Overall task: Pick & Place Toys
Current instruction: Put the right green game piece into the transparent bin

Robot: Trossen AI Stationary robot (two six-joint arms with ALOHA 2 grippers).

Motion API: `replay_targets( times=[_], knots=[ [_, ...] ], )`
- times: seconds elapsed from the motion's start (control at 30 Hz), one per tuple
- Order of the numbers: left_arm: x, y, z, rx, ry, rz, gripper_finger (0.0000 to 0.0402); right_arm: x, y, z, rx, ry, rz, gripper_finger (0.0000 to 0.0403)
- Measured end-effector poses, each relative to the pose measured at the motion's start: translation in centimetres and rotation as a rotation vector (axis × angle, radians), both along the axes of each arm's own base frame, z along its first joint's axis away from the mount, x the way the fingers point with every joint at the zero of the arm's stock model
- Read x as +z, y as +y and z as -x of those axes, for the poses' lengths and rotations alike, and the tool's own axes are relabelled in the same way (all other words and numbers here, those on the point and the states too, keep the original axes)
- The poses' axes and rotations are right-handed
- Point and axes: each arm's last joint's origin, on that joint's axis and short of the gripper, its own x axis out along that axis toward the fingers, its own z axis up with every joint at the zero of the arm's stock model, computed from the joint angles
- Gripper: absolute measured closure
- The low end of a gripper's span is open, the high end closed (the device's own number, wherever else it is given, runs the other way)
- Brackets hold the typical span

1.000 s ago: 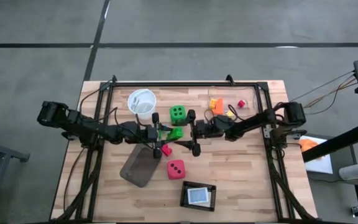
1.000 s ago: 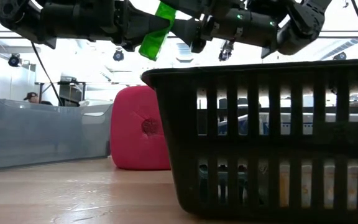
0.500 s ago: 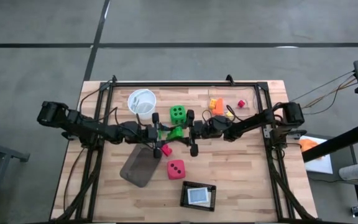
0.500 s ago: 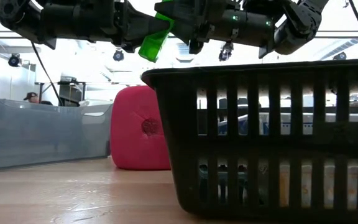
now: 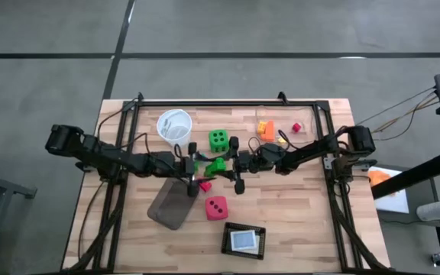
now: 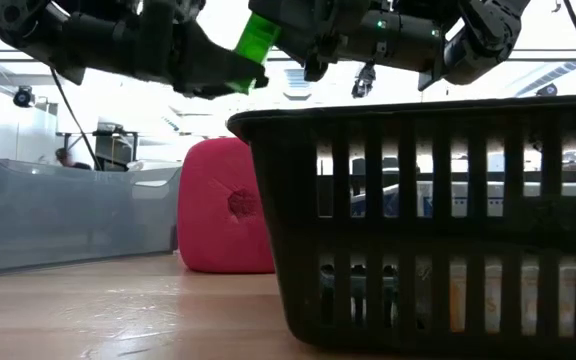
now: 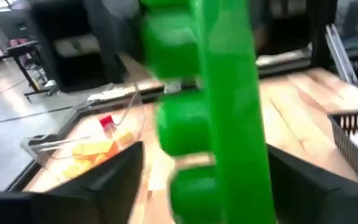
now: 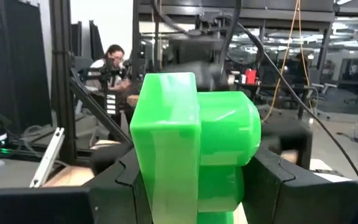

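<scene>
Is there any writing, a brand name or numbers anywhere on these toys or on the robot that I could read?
No words or numbers can be read in any view.
Green die: black dots only, no digits.
Pink die: black dots only.
Green brick: plain, no brand showing.
Black basket: something blue and white inside, too small to tell if it bears text.

From the low view I see the black basket hiding most of the table — its right side runs off the edge. The green brick blurs, cropped, in the left wrist view — the person behind shows in the right one.
</scene>
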Motion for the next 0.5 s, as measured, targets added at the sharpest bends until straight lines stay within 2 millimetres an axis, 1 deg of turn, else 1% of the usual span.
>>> replay_targets(
  times=[0.1,0.17,0.2,0.27,0.33,0.4,0.5],
  knots=[
    [0.4,0.1,0.3,0.007,0.017,0.011,0.0043,-0.1,0.0,0.0,-0.004,0.01,0.006,0.0238],
    [0.3,0.1,0.7,0.007,0.054,0.008,0.0017,-0.1,0.1,0.0,-0.003,0.009,0.007,0.0238],
    [0.6,0.1,1.0,0.007,0.059,0.009,0.0011,-0.1,0.1,0.0,-0.002,0.01,0.009,0.0238],
    [1.4,0.2,1.6,0.008,0.052,0.011,0.0013,-0.2,0.1,0.1,-0.003,0.023,0.018,0.0238],
    [2.0,0.3,2.2,0.009,0.065,0.009,0.0024,-0.7,0.1,0.3,-0.006,0.041,0.037,0.0238],
    [2.5,0.4,3.1,0.009,0.078,0.007,0.0036,-1.4,0.1,0.7,-0.009,0.062,0.054,0.0238],
    [3.9,0.5,4.5,0.011,0.062,0.009,0.0051,-2.6,0.0,1.8,-0.01,0.084,0.064,0.0238]
  ],
)
